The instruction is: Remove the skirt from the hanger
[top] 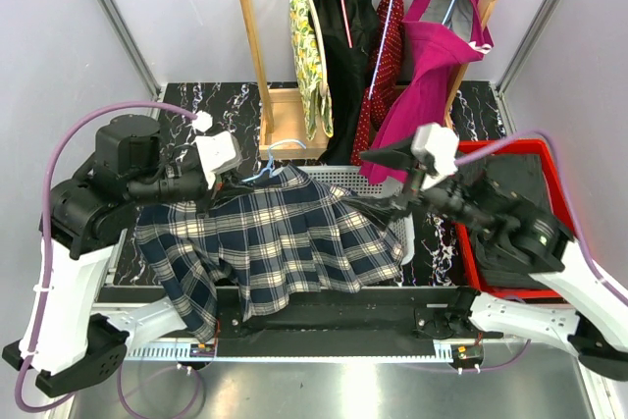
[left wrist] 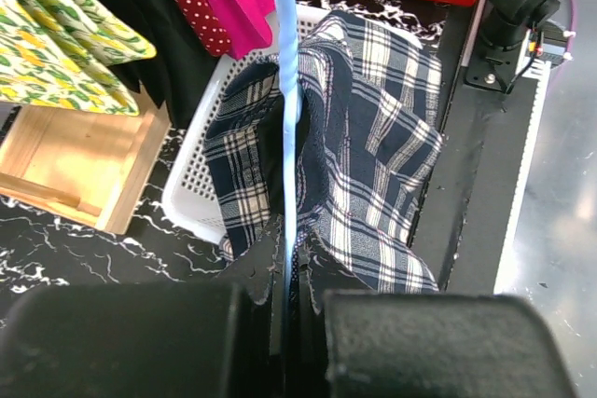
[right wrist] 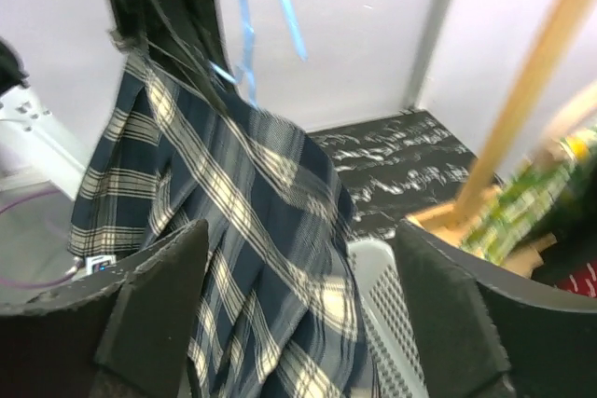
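Holding the hanger tight while the soft skirt droops over the basket.

From above, the dark blue and white checked cloth skirt (top: 275, 242) lies spread over a white plastic basket with little holes (top: 405, 242) and the black stone-look desk (top: 196, 105). The left gripper (top: 238, 183) has its jaws pinched tight on the thin light blue hanger (top: 272, 157) at the skirt's top. The right gripper (top: 371, 183) has wide jaws just beside the skirt's edge, holding nothing. From the left wrist, the blue bar runs straight out between the closed jaws and the skirt hangs from it in loose folds. From the right wrist, the wide jaws sit either side of the pleats, with the hook up above. The skirt looks light, floppy and hard to break, but it may slide. A thick fold near the waist, close to the hanger, looks best to pinch.
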